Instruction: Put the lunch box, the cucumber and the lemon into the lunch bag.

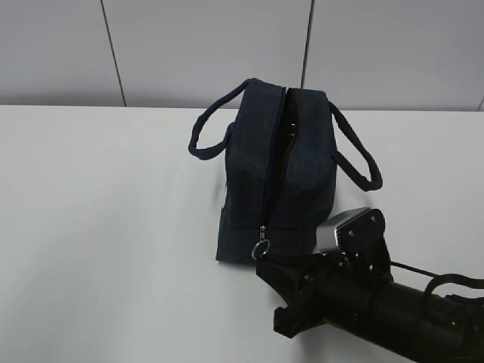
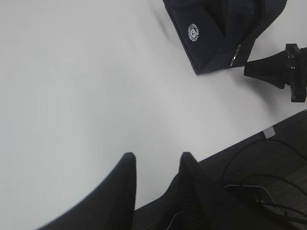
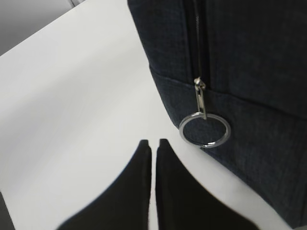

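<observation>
Fingers (image 3: 144, 158) of R gripper (image 3: 154, 146) pinched empty beside ring pull (image 3: 205, 129); L gripper (image 2: 156, 163) part-open.

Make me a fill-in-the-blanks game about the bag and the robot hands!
1. The lunch bag is dark ____.
2. A silver ____ hangs from its zipper.
3. The right gripper is ____, holding nothing.
4. The left gripper hangs over the bare white ____.

Missing words: navy; ring; shut; table
</observation>
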Controlling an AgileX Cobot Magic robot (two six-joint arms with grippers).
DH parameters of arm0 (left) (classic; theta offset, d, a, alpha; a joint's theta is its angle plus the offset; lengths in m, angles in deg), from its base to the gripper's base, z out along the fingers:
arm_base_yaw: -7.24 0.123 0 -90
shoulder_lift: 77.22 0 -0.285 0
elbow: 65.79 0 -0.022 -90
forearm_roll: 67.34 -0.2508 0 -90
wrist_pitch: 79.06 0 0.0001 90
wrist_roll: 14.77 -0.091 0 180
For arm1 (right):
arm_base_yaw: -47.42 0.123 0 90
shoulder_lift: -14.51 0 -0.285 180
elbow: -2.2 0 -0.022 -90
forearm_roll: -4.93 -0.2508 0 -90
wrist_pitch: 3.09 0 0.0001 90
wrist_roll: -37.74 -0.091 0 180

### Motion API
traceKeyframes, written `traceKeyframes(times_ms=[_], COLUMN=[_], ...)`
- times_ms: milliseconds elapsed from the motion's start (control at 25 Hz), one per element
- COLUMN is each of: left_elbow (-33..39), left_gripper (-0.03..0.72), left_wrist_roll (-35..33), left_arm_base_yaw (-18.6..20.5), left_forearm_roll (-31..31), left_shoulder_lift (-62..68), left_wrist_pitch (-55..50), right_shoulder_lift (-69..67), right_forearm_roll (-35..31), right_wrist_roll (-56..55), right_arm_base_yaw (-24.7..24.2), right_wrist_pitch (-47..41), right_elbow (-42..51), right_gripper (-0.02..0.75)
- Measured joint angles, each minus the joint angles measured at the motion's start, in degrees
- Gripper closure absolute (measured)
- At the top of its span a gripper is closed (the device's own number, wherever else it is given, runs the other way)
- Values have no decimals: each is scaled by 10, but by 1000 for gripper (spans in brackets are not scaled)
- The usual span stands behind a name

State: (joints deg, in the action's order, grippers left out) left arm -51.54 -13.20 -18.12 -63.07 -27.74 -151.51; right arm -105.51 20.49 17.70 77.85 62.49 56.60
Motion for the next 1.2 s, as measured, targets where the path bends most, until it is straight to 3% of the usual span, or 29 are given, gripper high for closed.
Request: traceKeyframes(times_ms=[240, 480, 560, 1200], left_elbow=[0, 0, 0, 0], left_gripper=[488, 488, 488, 488], left_wrist_roll=[0, 0, 0, 0], left_arm_base_yaw=[0, 0, 0, 0], left_forearm_roll=[0, 0, -1, -4], left_shoulder_lift=[0, 0, 0, 0], left_wrist_pitch=[0, 0, 0, 0], right_shoulder_lift=[0, 0, 0, 0], right_forearm_roll=[-6, -2, -1, -23], right_wrist_roll=[-2, -15, -19, -54], right_arm_base_yaw=[0, 0, 0, 0], right_wrist_pitch=[0, 0, 0, -84], right_elbow=[0, 0, 0, -35], right_gripper=[718, 438, 383, 351])
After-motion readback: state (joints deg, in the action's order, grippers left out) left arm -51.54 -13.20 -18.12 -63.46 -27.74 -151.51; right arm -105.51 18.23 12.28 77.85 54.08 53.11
